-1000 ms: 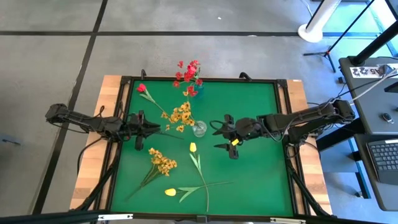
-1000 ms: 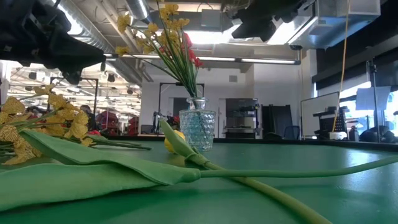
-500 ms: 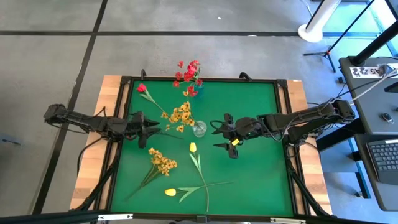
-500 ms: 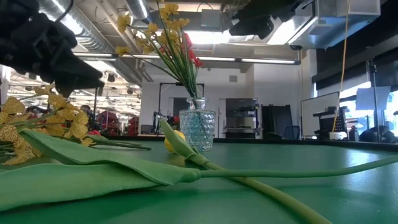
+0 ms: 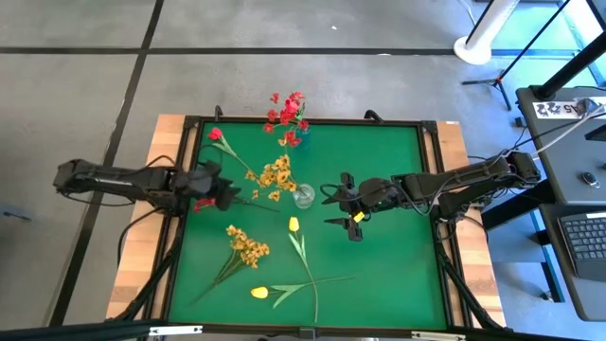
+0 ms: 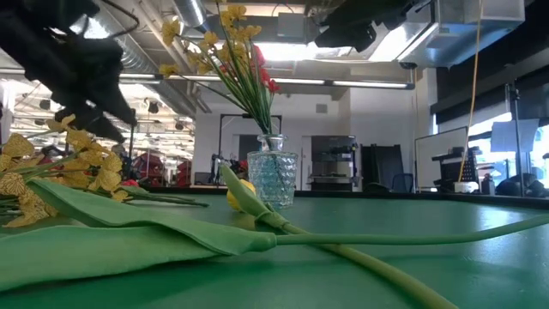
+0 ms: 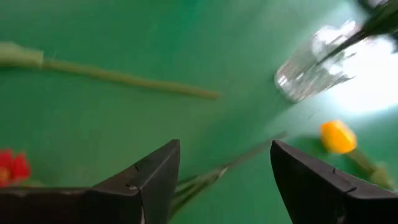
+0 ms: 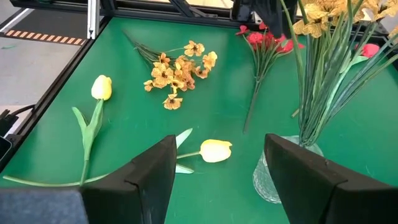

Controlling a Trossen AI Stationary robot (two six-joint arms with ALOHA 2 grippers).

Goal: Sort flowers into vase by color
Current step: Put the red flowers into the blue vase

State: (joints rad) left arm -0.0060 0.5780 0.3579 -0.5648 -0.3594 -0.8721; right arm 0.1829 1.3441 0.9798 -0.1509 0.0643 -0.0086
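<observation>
A glass vase (image 5: 303,197) stands mid-mat and holds a yellow-orange spray (image 5: 277,175). My left gripper (image 5: 227,195) is left of the vase and open. A red spray (image 8: 264,40) lies on the mat by it, with its thin stems (image 7: 202,179) under the gap between the fingers. My right gripper (image 5: 343,204) hovers open to the right of the vase. A red bloom (image 5: 216,134), a yellow spray (image 5: 246,244) and two yellow tulips (image 5: 294,224) (image 5: 258,293) lie on the mat. Another red spray (image 5: 287,116) is at the far edge.
A black frame (image 5: 185,218) rims the green mat (image 5: 388,256), with wooden table edges outside it. The mat's right half is bare. In the low view a tulip's long leaf and stem (image 6: 257,227) lie across the near mat.
My left gripper has opened wide and come down toward the mat, while its arm has drawn back toward the table's left edge. Red blossoms now show beside it. My right gripper has kept still.
</observation>
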